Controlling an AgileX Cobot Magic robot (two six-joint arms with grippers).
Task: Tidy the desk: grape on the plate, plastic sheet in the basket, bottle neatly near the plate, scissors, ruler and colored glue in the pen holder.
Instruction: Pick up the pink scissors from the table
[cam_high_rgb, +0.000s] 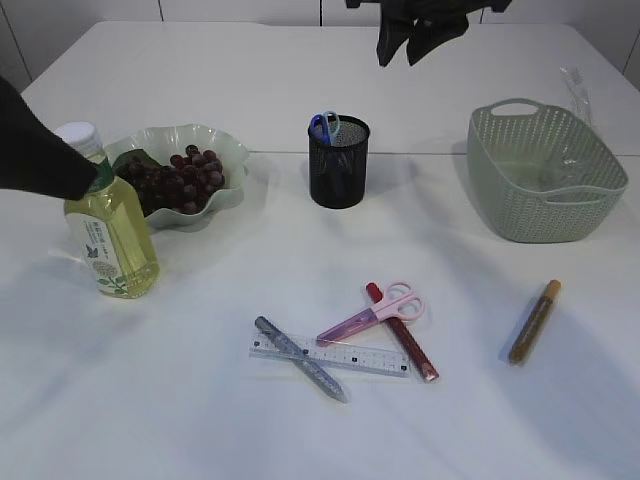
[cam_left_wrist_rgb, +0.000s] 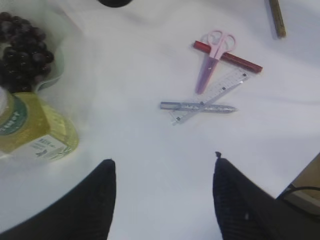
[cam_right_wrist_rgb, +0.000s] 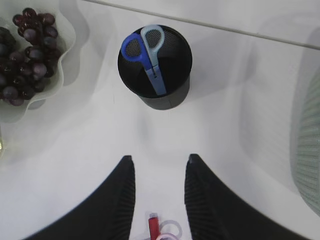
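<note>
Both grippers hang empty: the left gripper has its jaws spread wide over bare table at the bottom of its wrist frame, and the right gripper has its jaws partly apart, high above the holder. Grapes already sit on the plate at upper left of the exterior frame, the bottle stands just beside it, and blue scissors stand in the holder. I see a clear sheet in the basket, though it is faint. Left on the table, low in the middle, lie pink scissors across a red glue, with a ruler under a grey glue; a brown glue lies apart at lower right. I judge the next step is the pink scissors, since they lie on top. I would bring the right gripper straight down over the blades near the pivot, jaws set across them, clear of the red glue, and close gently so nothing else lifts.
</note>
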